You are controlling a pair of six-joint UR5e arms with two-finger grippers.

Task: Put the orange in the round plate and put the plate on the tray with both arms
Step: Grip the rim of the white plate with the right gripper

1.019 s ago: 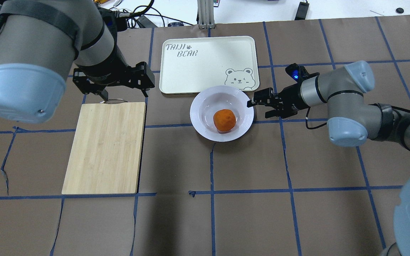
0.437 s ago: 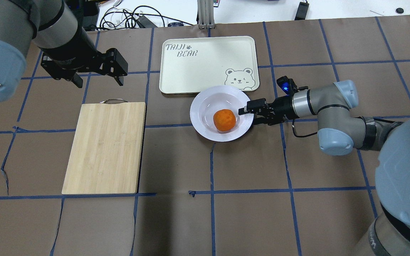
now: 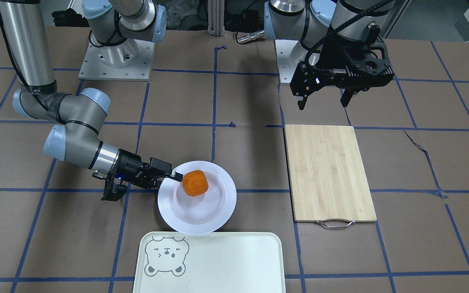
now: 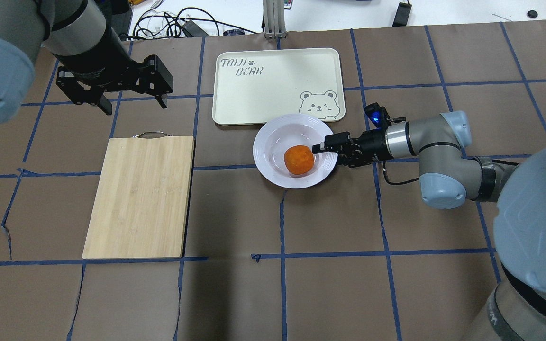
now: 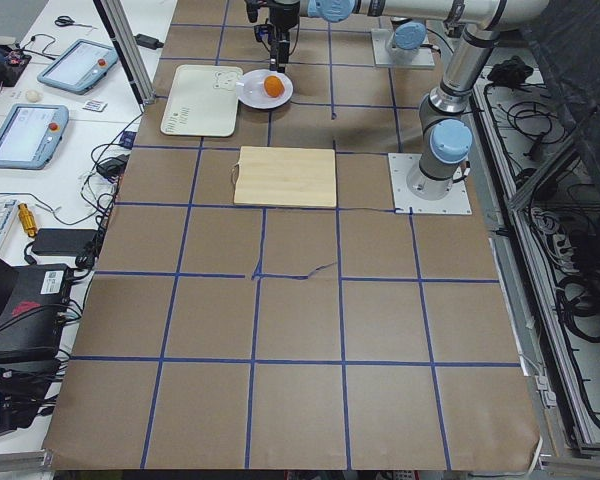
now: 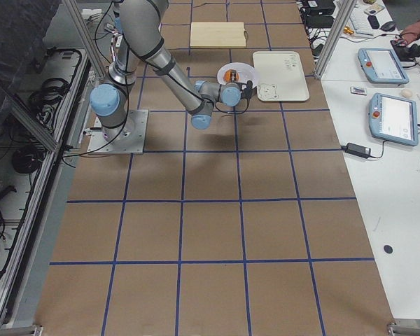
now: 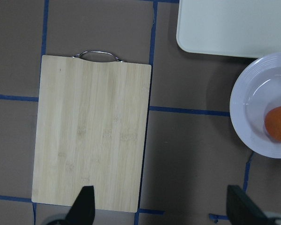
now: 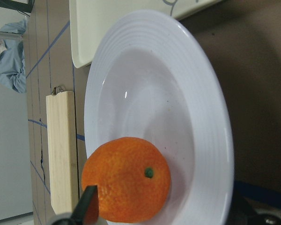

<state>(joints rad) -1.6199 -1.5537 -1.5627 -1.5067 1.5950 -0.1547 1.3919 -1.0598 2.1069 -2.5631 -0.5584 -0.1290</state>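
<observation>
The orange (image 4: 299, 159) lies in the white round plate (image 4: 260, 152), which stands on the table against the near edge of the cream tray (image 4: 277, 85). My right gripper (image 4: 324, 152) is open and low at the plate's right side, straddling the rim. One fingertip (image 8: 89, 206) is inside beside the orange (image 8: 126, 180), the other is below the rim (image 8: 210, 117). My left gripper (image 4: 134, 104) hangs open and empty above the table, beyond the far end of the cutting board (image 4: 140, 196), well left of the plate.
The bamboo cutting board (image 3: 330, 171), metal handle toward the tray side, lies on the robot's left. Cables and a metal post stand beyond the tray (image 3: 218, 264). Operator tables with tablets (image 6: 388, 119) flank the far edge.
My right gripper has slid left onto the plate's rim, one finger now inside beside the orange. The left arm has pulled back and left, away from the board's handle.
</observation>
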